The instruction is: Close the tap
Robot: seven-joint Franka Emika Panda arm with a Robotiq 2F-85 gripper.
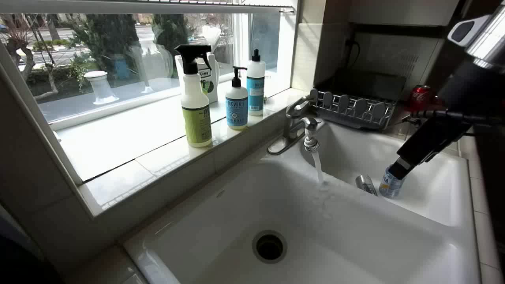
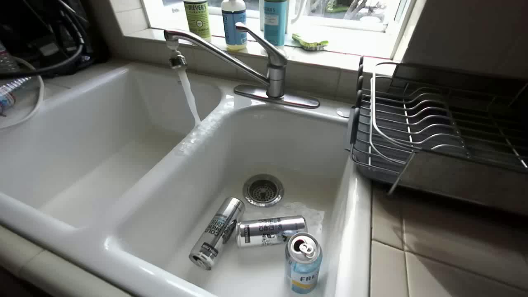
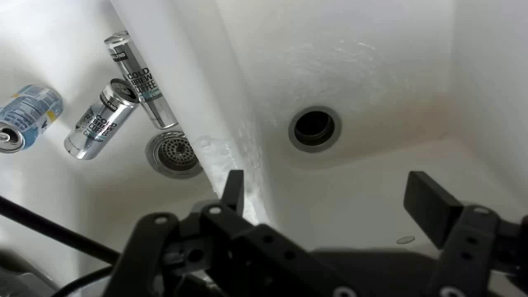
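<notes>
The chrome tap [image 1: 292, 124] stands on the back rim of the double sink; it also shows in an exterior view [image 2: 275, 80]. Its lever handle [image 2: 262, 44] is angled upward, over the spout. Water [image 2: 187, 93] runs from the spout onto the divider between the basins. My gripper [image 1: 400, 170] is at the right in an exterior view, overlapping a blue can, apart from the tap. In the wrist view the gripper [image 3: 326, 175] is open, with nothing between its fingers. The tap cannot be made out in the wrist view.
A blue can [image 2: 303, 264] and two silver cans [image 2: 216, 233] are in one basin. A dish rack [image 2: 373, 111] stands beside the sink. Several bottles, including a green spray bottle [image 1: 197, 122], stand on the sill behind the tap. A red can [image 1: 420, 98] is beyond the rack.
</notes>
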